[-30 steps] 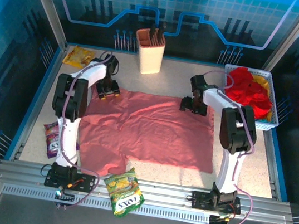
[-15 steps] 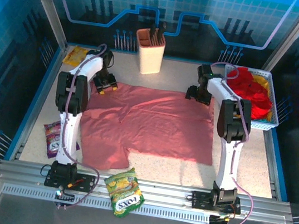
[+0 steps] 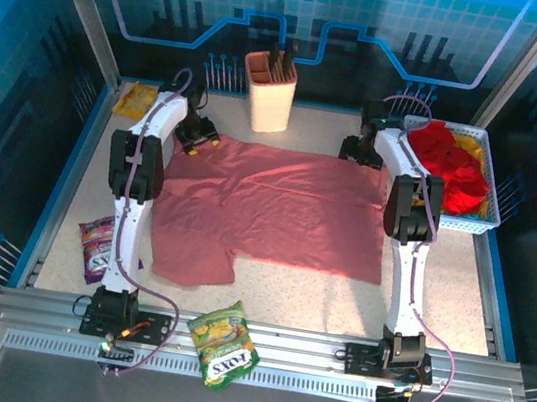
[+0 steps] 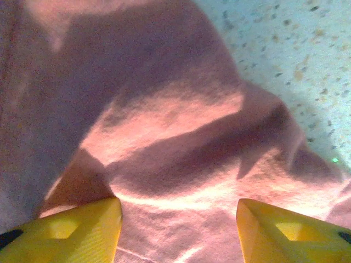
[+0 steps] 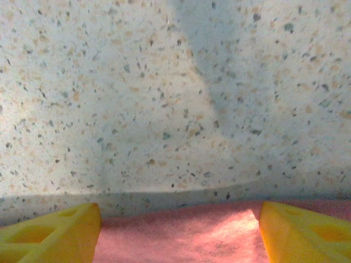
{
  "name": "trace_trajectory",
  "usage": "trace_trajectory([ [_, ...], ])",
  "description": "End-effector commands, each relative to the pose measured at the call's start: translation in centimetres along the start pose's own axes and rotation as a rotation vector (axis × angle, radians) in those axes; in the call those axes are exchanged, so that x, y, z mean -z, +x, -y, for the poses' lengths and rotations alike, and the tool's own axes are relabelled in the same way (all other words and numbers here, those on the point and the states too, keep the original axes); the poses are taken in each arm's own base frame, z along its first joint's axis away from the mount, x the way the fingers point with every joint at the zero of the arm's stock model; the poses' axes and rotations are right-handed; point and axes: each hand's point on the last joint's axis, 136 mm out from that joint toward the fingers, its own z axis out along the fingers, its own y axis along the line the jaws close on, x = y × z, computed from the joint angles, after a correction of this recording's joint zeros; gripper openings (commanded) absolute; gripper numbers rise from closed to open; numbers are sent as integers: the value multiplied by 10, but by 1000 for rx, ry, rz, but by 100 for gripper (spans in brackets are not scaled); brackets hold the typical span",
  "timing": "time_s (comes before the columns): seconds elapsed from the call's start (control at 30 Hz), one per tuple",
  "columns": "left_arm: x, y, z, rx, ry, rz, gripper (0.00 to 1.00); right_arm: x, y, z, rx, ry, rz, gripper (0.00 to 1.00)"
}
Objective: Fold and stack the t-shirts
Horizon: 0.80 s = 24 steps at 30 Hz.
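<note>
Two arms reach to the far edge of the plain salmon-pink cloth t-shirt [image 3: 277, 212], which lies spread across the middle of the speckled table [image 3: 457, 290], with one sleeve-like flap poking out toward 7 o'clock. We see the left gripper [image 3: 197, 136] at the shirt's 11 o'clock corner. In its wrist view the yellow fingertips [image 4: 71, 235] stand apart, with rumpled, shadowed cloth lying between and beyond them and nothing clamped. The right gripper [image 3: 355, 149] sits at the 1 o'clock corner, its jaws likewise apart. In its wrist view a narrow strip of pink hem lies between the tips and bare table stretches ahead. The bright red and yellow t-shirts [image 3: 446, 165] lie heaped in the white-and-blue plastic basket [image 3: 447, 225] at 2 o'clock, just beside the right arm. We judge the step to be letting go of the two far corners after pulling the shirt toward the far side, so the task is barely begun. The risks lie in the next pinch. On the right, so little cloth sits under the tips that closing could miss the hem or let it slip out in the lift. On the left, the wrinkle could put a doubled layer in the jaws and skew the fold. One corner caught without the other would drag the shirt askew, and the crinkly yellow-green snack packet [image 3: 220, 340] at 6 o'clock lies near where the cloth may land.
</note>
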Motion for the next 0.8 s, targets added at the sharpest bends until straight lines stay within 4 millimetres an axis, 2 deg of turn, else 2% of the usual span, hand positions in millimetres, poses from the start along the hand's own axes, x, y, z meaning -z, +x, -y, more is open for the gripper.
trace_trajectory([
  [0.0, 29, 1, 13, -17, 44, 8, 62, 22, -27, -4, 45, -20, 95, 76],
  [0.07, 58, 4, 16, -48, 45, 54, 64, 45, -32, -18, 77, -52, 153, 77],
  [0.17, 101, 20, 19, -81, 67, 103, 66, 92, -29, -34, 109, -90, 240, 80],
  [0.27, 132, 47, 7, -111, 62, 130, 67, 133, -10, -39, 114, -106, 273, 82],
  [0.33, 143, 72, -13, -115, 39, 132, 67, 157, 12, -33, 89, -106, 255, 85],
  [0.43, 149, 114, -44, -103, 15, 104, 67, 174, 59, -16, 55, -90, 200, 98],
  [0.53, 148, 160, -77, -71, -33, 67, 64, 184, 108, 3, 46, -101, 153, 100],
  [0.6, 146, 190, -91, -78, -71, 62, 64, 187, 138, 23, 27, -88, 116, 100],
  [0.67, 140, 217, -101, -65, -81, 43, 65, 187, 168, 41, -22, -92, 72, 100],
  [0.77, 128, 255, -102, -21, -34, -20, 65, 180, 214, 62, -116, -121, 1, 100],
])
